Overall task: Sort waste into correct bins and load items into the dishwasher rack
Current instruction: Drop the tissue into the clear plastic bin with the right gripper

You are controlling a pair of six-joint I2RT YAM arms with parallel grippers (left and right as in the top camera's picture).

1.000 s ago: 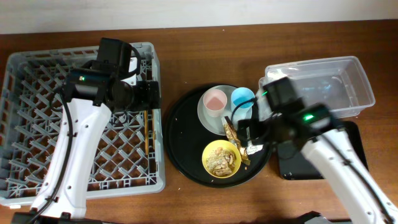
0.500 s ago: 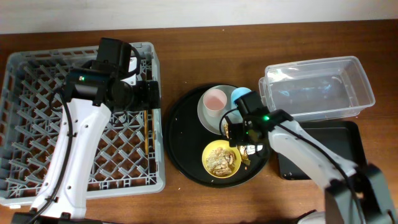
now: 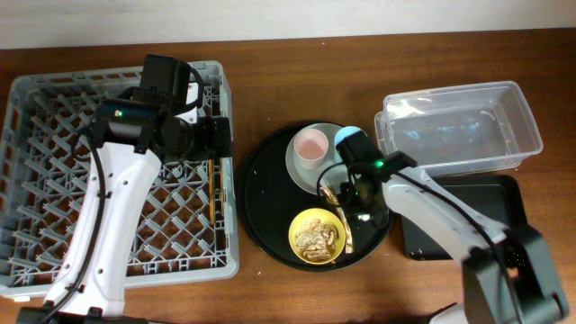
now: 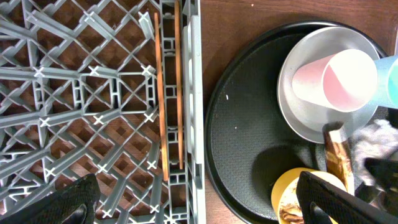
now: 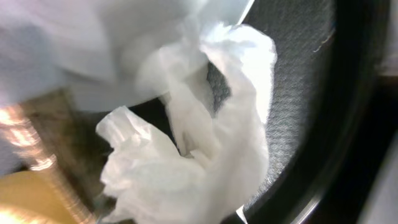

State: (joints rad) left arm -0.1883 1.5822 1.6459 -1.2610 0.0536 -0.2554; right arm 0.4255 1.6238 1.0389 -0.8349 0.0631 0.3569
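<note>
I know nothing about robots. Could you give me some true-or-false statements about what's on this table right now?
The two chopsticks lie in the dishwasher rack. True.
The pink cup stands in the rack. False: it sits on the pale plate on the round black tray.
The yellow bowl holds food scraps. True.
The napkin is in the bowl too. False: it is on the round black tray, outside the bowl.

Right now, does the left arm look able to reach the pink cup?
Probably yes: the pink cup stands uncovered on the plate, and the left fingers are open. The right arm, low over the napkin close by, might crowd it.
</note>
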